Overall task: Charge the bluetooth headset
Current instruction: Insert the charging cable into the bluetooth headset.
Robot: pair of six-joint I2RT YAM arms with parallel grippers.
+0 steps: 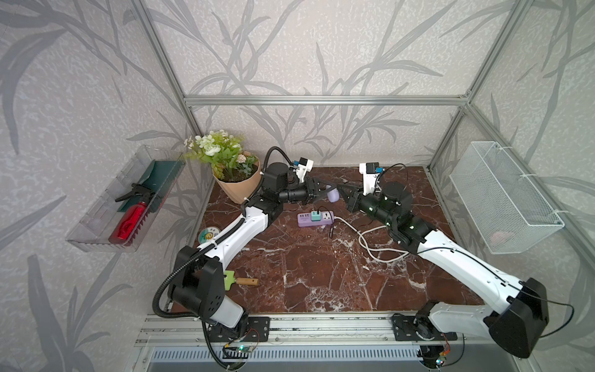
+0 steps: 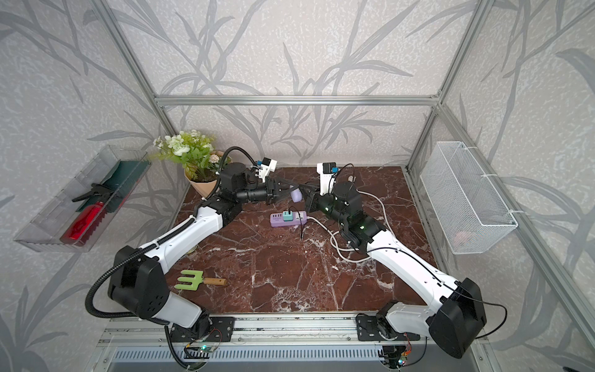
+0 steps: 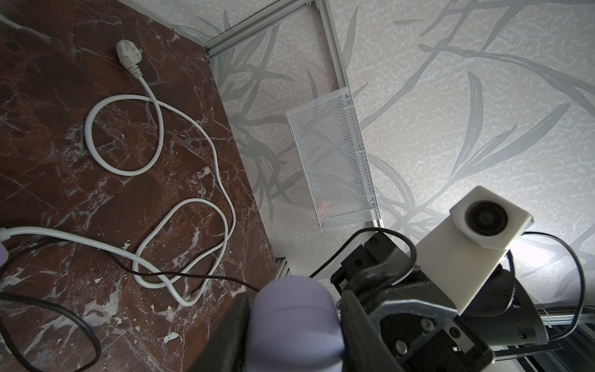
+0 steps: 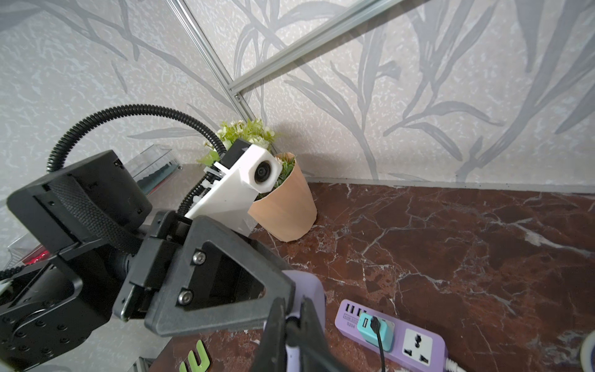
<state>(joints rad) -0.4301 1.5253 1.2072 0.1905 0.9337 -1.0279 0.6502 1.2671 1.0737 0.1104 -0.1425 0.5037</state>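
The bluetooth headset [image 1: 334, 195] [image 2: 297, 195] is a pale-lavender oval case held in the air over the back middle of the table. My left gripper [image 1: 331, 190] [image 3: 294, 299] is shut on it, one finger on each side of the case [image 3: 296, 325]. My right gripper [image 1: 339, 186] [image 4: 292, 306] faces it, shut on the plug [image 4: 291, 325] of a thin black cable, with the plug right against the case [image 4: 307, 285]. The cable [image 4: 380, 341] runs to a teal adapter [image 1: 316, 215] plugged into the purple power strip [image 1: 306, 220] just below.
A potted plant [image 1: 236, 186] stands at the back left, with a round tin [image 1: 208, 234] in front of it. A green garden fork [image 1: 241, 280] lies front left. The strip's white cord [image 1: 370, 244] loops under my right arm. A wire basket [image 1: 502, 196] and a clear tray [image 1: 125, 199] hang on the side walls.
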